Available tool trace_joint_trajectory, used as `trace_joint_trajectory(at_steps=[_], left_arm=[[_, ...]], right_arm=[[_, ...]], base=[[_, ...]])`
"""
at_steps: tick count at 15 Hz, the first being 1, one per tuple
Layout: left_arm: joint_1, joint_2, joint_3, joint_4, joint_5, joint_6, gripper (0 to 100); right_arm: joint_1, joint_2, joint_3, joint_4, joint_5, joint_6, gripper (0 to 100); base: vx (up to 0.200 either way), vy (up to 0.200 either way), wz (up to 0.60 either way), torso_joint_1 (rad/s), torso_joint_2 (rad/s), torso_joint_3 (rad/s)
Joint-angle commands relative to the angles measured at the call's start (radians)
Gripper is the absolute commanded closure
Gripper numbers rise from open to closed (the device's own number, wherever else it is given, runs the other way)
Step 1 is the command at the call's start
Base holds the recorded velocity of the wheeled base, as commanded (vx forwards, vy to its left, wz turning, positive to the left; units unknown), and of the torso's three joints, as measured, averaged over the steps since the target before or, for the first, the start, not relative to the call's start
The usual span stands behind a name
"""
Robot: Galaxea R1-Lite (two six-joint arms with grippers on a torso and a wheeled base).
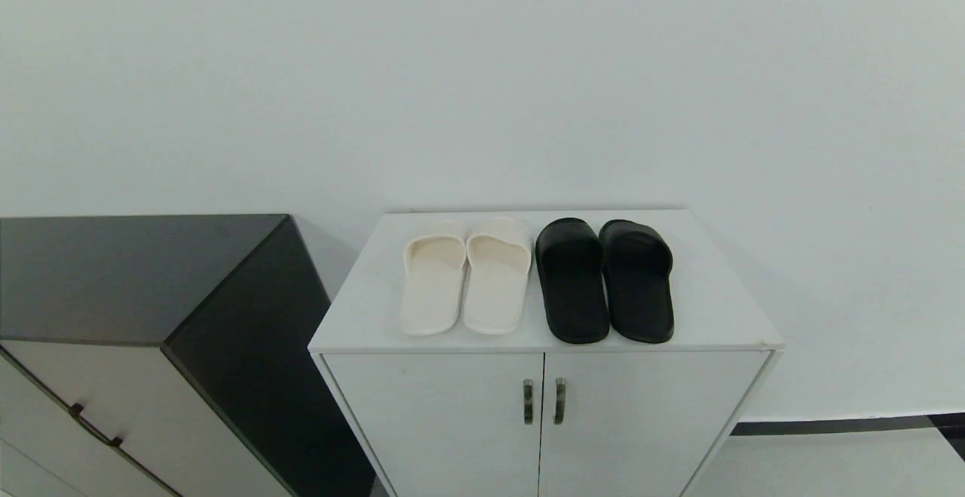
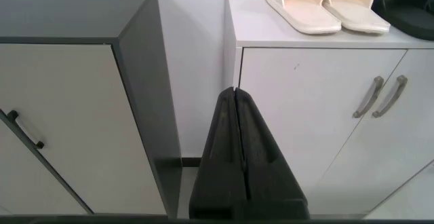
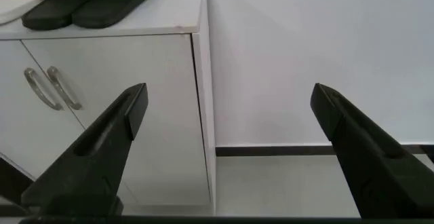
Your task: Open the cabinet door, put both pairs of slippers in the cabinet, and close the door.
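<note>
Both prs sit on top of white cabinet (image 1: 724, 293), doors shut: cream slippers (image 1: 464, 274) on robot's left, black slippers (image 1: 607, 280) just beside on the right, toes to wall. Left gripper (image 2: 235, 96) clenched on nothing, facing gap btwn dark cabinet (image 2: 81, 20) & white one. Right gripper (image 3: 228, 95) spread wide, empty, near cabinet's right front corner. Slippers well apart from both sets of jaws.

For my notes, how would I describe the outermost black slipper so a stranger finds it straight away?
Find the white two-door cabinet beside the dark-topped cabinet. Four slippers lie in a row on its top: a cream pair on the left, a black pair on the right. Yours is the black slipper at the row's right end, with a neighbour on one side only.
</note>
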Motion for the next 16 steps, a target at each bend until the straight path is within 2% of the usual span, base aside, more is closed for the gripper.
trace_joint_trajectory(at_steps=[1, 2, 3, 4, 5, 8, 10, 11, 12, 14, 16], left_arm=[[0.000, 0.002, 0.000, 0.000, 0.000, 0.000, 100], [0.000, 0.002, 0.000, 0.000, 0.000, 0.000, 100], [0.000, 0.002, 0.000, 0.000, 0.000, -0.001, 100], [0.000, 0.000, 0.000, 0.000, 0.000, 0.000, 100], [0.000, 0.002, 0.000, 0.000, 0.000, -0.001, 100], [0.000, 0.002, 0.000, 0.000, 0.000, 0.000, 100], [0.000, 0.002, 0.000, 0.000, -0.001, 0.000, 100], [0.000, 0.002, 0.000, 0.000, -0.003, 0.002, 100], [0.000, 0.002, 0.000, 0.000, -0.003, 0.002, 100], [0.000, 0.002, 0.000, 0.001, -0.004, 0.002, 100], [0.000, 0.002, 0.000, 0.001, -0.004, 0.002, 100]], right_arm=[[0.005, 0.078, -0.156, -0.017, 0.006, 0.008, 0], [0.021, 0.180, -0.261, 0.037, 0.027, 0.048, 0], [0.033, 0.246, -0.286, 0.080, 0.087, 0.039, 0], [0.047, 0.349, -0.283, 0.092, 0.199, -0.031, 0], [0.050, 0.426, -0.283, 0.092, 0.251, -0.088, 0], [0.119, 0.659, -0.324, 0.029, 0.262, -0.088, 0], [0.197, 0.861, -0.441, 0.007, 0.251, -0.042, 0], [0.268, 0.946, -0.510, 0.006, 0.239, 0.024, 0], [0.350, 1.019, -0.573, 0.006, 0.181, 0.122, 0], [0.530, 1.184, -0.663, -0.034, -0.026, 0.283, 0], [0.663, 1.326, -0.720, -0.117, -0.227, 0.349, 0]], base=[[0.000, 0.000, 0.00, 0.000, 0.00, 0.000], [0.000, 0.000, 0.00, 0.000, 0.00, 0.000], [0.000, 0.000, 0.00, 0.000, 0.00, 0.000], [0.000, 0.000, 0.00, 0.000, 0.00, 0.000], [0.000, 0.000, 0.00, 0.000, 0.00, 0.000], [0.000, 0.000, 0.00, 0.000, 0.00, 0.000], [0.000, 0.000, 0.00, 0.000, 0.00, 0.000], [0.000, 0.000, 0.00, 0.000, 0.00, 0.000], [0.000, 0.000, 0.00, 0.000, 0.00, 0.000], [0.000, 0.000, 0.00, 0.000, 0.00, 0.000], [0.000, 0.000, 0.00, 0.000, 0.00, 0.000]])
